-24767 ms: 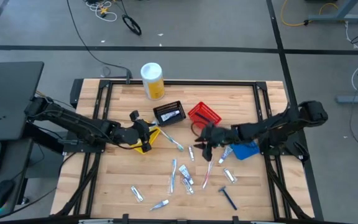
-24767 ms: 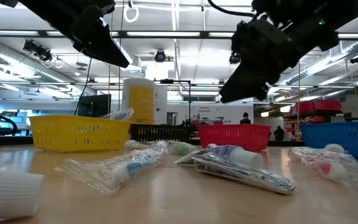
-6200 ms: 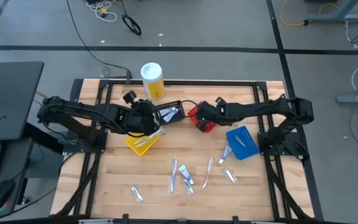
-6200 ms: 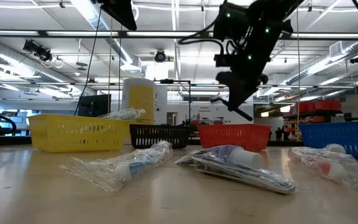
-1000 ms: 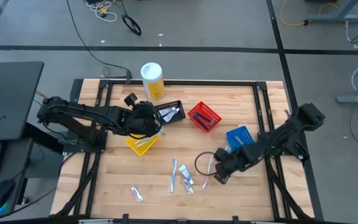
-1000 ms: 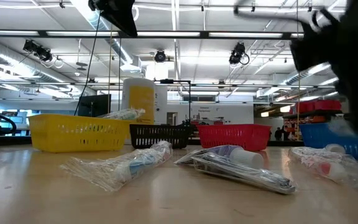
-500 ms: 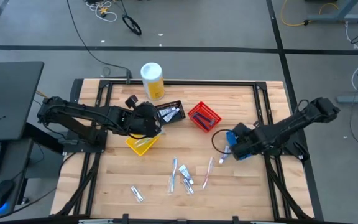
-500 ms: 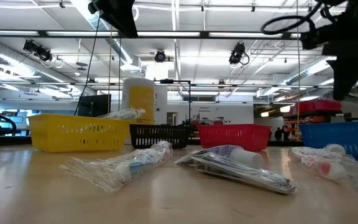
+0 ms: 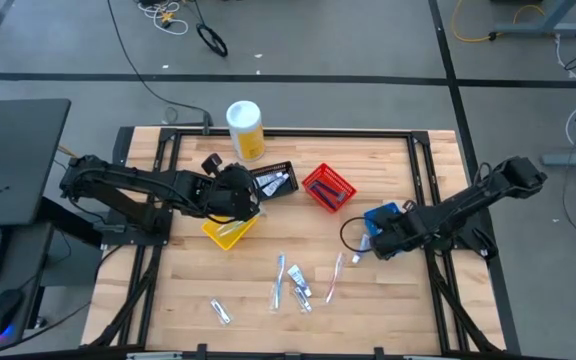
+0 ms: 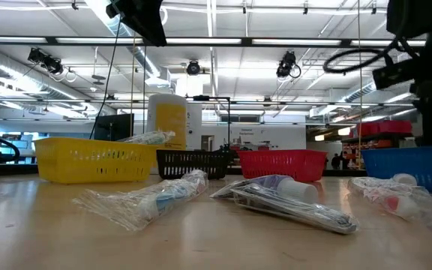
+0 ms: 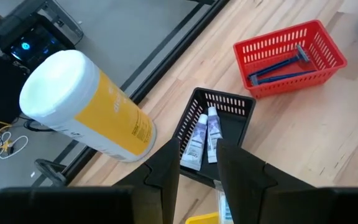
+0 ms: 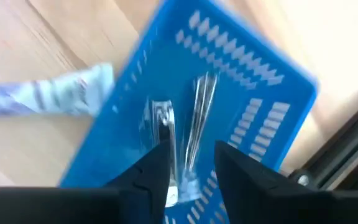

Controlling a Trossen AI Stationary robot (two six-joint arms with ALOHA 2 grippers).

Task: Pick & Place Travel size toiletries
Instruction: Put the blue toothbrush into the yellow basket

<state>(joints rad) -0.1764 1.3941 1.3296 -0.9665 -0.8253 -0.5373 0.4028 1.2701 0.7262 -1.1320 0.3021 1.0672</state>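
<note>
right claw (image 12: 191,157) above the blue basket (image 12: 254,70) near the right edge of the bench (image 9: 198,255), fingers spread, nothing pinched between them. left claw (image 11: 197,163) over toward the left half of the bench, above the gap between the yellow basket (image 9: 224,231) and the black basket (image 9: 271,181), fingers partly apart, nothing visibly between them, apparently waiting.

probable stage: a clear-wrapped piece just let go into the blue basket, plenty of toiletries left on the wood.

possible trouble from here:
- crinkly clear wrap clinging to a finger and riding back out of the basket on the way up.
- a low pull-away catching the mesh rim and shoving the light basket toward the right edge.
- white tube (image 9: 360,255) just beside the blue basket, so a careless descent likely to bump the basket or pin the tube against it.
- slippery wrapped pieces in the middle cluster lying close together, so a pinch liable to take two or lose one.

count, as far as visible:
- baskets: four (yellow, black, red (image 9: 328,188), blue).
- white-and-yellow canister (image 9: 245,129): one, by the back edge.
- razors (image 11: 278,64) in the red basket: two.
- small tubes (image 11: 202,134) in the black basket: two.
- wrapped pieces (image 12: 161,119) in the blue basket: two, maybe more, hard to tell.
- loose toiletries (image 9: 295,283) toward the front edge: about six, plus the tube by the blue basket.
</note>
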